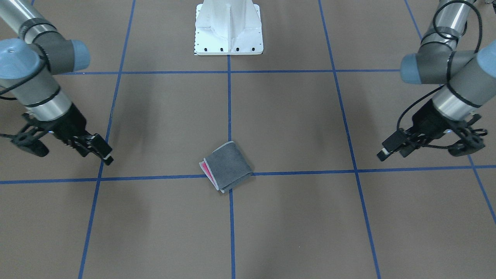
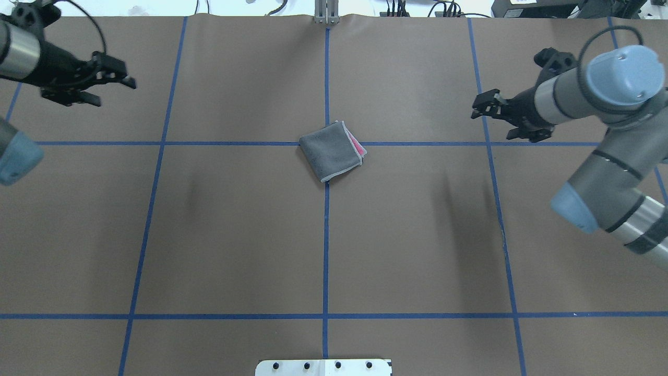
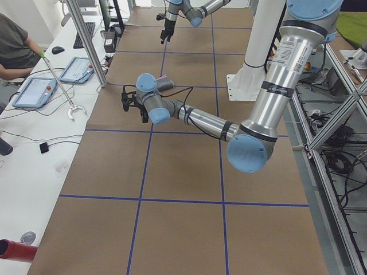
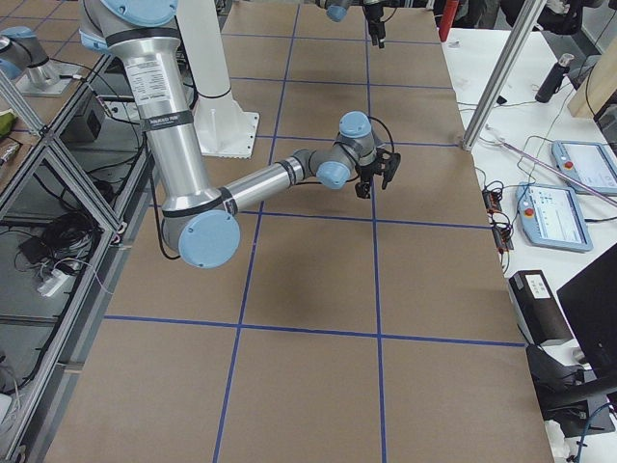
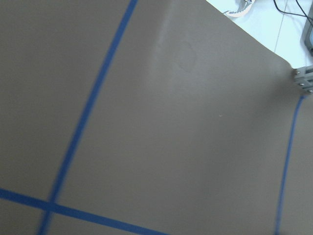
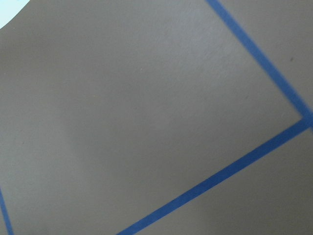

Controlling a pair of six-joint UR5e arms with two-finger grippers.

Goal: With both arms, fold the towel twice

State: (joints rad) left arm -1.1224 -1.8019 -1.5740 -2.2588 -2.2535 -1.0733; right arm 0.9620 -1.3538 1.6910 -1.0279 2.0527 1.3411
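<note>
The towel (image 1: 228, 164) lies folded into a small square at the table's middle, on the crossing of the blue lines. Its grey face is up and a pink strip shows at one edge. It also shows in the overhead view (image 2: 330, 154). My left gripper (image 2: 116, 92) is open and empty, far off at the table's left, also seen in the front view (image 1: 420, 153). My right gripper (image 2: 491, 124) is open and empty, far to the towel's right, also seen in the front view (image 1: 75, 155). Both wrist views show only bare table.
The brown table (image 2: 235, 235) is marked with a grid of blue tape lines (image 2: 326, 261). The white pedestal base (image 1: 228, 29) stands at the robot's edge. An operator (image 3: 14, 48) and tablets (image 3: 34, 91) are at a side desk beyond the far edge.
</note>
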